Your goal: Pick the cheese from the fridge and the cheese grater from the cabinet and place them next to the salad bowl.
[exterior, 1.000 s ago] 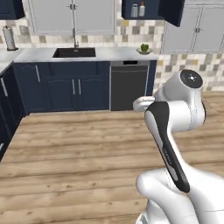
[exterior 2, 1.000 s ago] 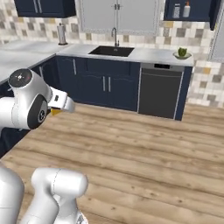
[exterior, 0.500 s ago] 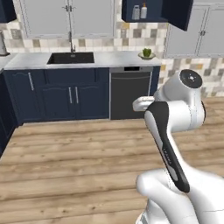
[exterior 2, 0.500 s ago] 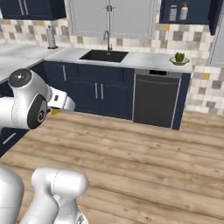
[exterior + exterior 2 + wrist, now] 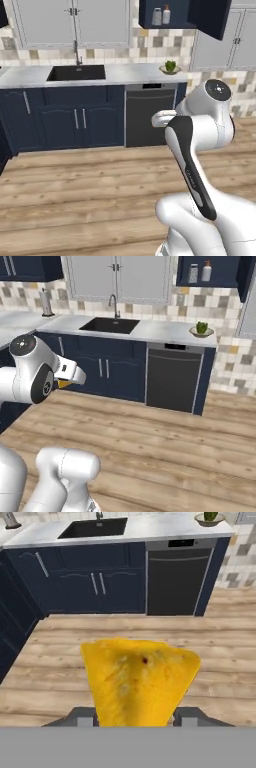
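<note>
In the hand view the cheese [image 5: 137,682] filled the lower middle of the frame, its broad edge up and its point running down between the jaws, which were closed on it from either side. A sliver of the same yellow showed beside the arm at the left of the right base view. So the wedge was already carried; the relation that mattered was where the bowl [image 5: 209,518] lay from the gripper [image 5: 136,716].

The bowl sat at the upper right corner of the hand view, on the counter [image 5: 150,526] above the dishwasher [image 5: 175,577], well apart from the cheese and off to the right of the line the jaws pointed along. In the left base view it stood at upper centre-right [image 5: 170,67]; in the right base view, upper right [image 5: 202,329].

The grater [image 5: 193,273] stood in the open cabinet [image 5: 220,278] above, beside a soap bottle [image 5: 206,271], untouched. My judgement: the base needed to close on the counter and bear right before any set-down.
</note>
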